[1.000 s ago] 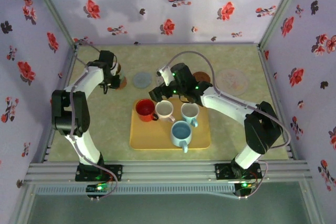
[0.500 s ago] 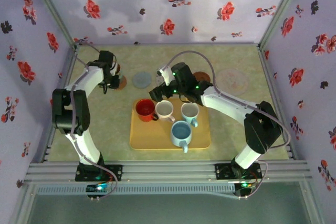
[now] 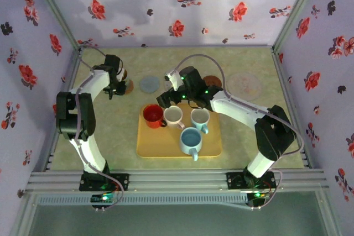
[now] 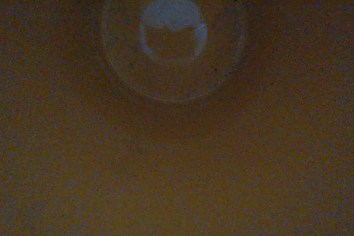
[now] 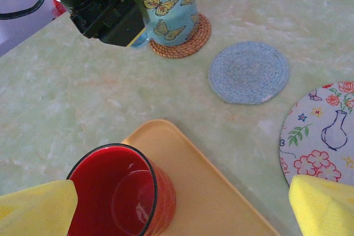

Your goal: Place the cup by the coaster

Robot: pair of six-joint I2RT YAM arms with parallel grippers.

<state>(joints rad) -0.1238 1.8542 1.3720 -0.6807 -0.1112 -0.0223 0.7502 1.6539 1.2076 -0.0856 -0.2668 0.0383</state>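
A: Quickly, where's the butterfly cup (image 5: 168, 9)?
B: Standing upright on woven coaster (image 5: 193, 40), far left of tabletop (image 5: 83, 81).
A: Left claw (image 3: 119, 84)?
B: Clamped on rim of butterfly cup; looking straight down into its orange inside.
A: Right claw (image 5: 180, 205)?
B: Spread wide, hovering over red cup (image 5: 119, 192) at corner of yellow tray (image 5: 188, 158). Grey-blue coaster (image 5: 249, 73) lying near woven coaster, apart from it.

- Glossy glaze on the butterfly cup (image 5: 166, 9), print sharp and shiny.
- Under it, the straw coaster (image 5: 191, 40): coarse weave, rough, matt.
- The blue-grey coaster (image 5: 249, 72) looks like soft woven cloth, matt.
- The red cup (image 5: 119, 194) gleams wet-bright inside.
- The yellow tray (image 5: 210, 192): smooth plastic, low sheen.
- The tabletop (image 5: 83, 92) is smooth and marbled.
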